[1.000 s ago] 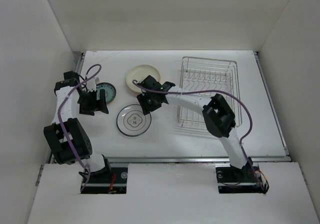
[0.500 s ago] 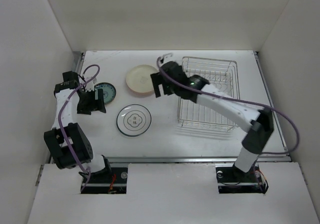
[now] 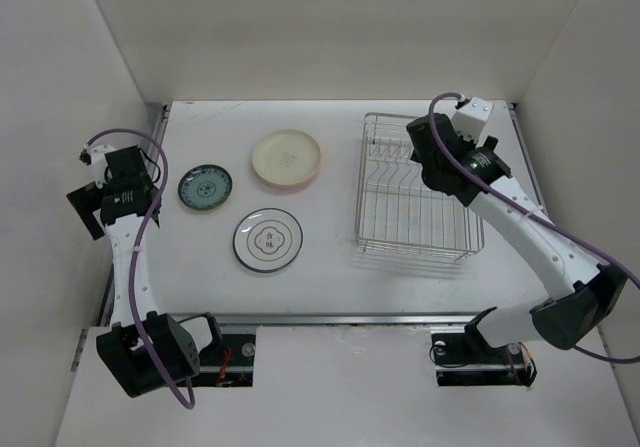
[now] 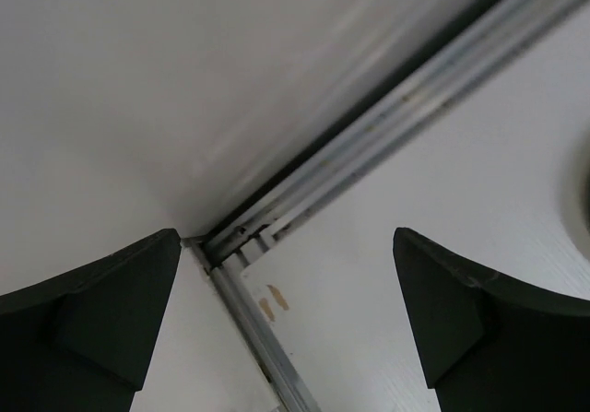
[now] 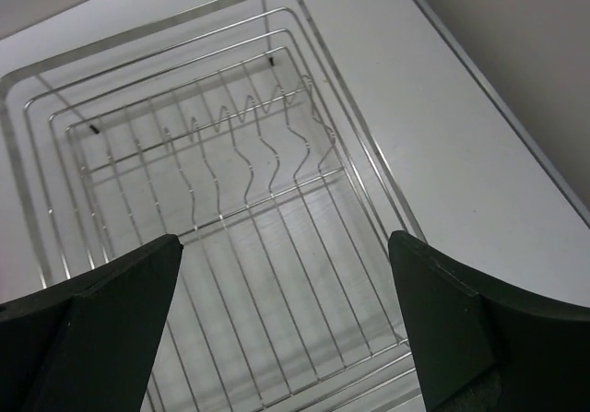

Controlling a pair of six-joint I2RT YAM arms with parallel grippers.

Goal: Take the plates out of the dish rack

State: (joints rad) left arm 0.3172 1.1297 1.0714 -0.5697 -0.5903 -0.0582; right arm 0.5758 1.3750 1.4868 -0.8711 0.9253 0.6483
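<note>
Hanging over dish rack [image 3: 415, 195] — right hand [image 5: 286, 283] apart; left hand [image 4: 286, 278] apart, table edge [image 4: 369, 145].

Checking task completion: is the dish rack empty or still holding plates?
Empty: the dish rack shows only bare wires in top and right wrist views; three plates lie on the table left of it.

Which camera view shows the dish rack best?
The right wrist view: the dish rack fills it, wires sharp, no plate inside. The top external view shows it small, the right arm over one corner. The left wrist view shows none.
</note>
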